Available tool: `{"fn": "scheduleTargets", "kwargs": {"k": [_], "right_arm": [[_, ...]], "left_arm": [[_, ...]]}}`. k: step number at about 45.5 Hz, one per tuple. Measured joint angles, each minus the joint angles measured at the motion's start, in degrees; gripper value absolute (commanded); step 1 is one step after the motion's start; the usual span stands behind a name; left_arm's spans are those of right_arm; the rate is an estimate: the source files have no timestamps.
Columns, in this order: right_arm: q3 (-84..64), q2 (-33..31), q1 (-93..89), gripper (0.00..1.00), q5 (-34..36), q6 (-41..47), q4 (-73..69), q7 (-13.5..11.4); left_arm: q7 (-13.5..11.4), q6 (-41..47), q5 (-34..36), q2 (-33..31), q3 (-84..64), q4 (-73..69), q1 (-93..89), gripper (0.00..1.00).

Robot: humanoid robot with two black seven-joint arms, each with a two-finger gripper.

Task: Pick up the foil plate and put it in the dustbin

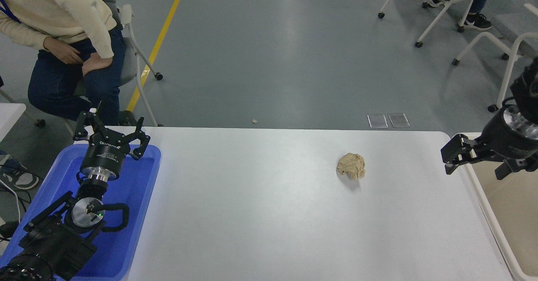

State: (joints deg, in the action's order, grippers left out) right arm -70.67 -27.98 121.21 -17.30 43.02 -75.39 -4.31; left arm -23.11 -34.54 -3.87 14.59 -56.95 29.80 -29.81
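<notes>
My right claw (456, 157) hangs empty, fingers spread, at three o'clock over the dustbin (500, 230) rim. No foil plate shows, so I judge it binned.

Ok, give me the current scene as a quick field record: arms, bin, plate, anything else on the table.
right gripper: open, empty, above the dustbin's left rim
left gripper: open, parked over the blue tray
dustbin: off the table's right end
foil plate: not visible
white table: holds a crumpled tan paper ball
person: seated, far left
</notes>
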Motion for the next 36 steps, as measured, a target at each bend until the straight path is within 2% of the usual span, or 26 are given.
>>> {"fn": "scheduleTargets", "kwargs": {"k": [13, 36], "right_arm": [[0.44, 4.16, 9.35, 1.0, 0.79, 1.49, -1.79, 0.0], [1.01, 9.24, 12.85, 1.0, 2.29, 1.93, -2.35, 0.21]], "left_arm": [[0.0, 0.14, -0.01, 0.0, 0.0, 0.0, -0.01, 1.0], [0.0, 0.41, 0.0, 0.0, 0.07, 0.0, 0.01, 1.0]]}}
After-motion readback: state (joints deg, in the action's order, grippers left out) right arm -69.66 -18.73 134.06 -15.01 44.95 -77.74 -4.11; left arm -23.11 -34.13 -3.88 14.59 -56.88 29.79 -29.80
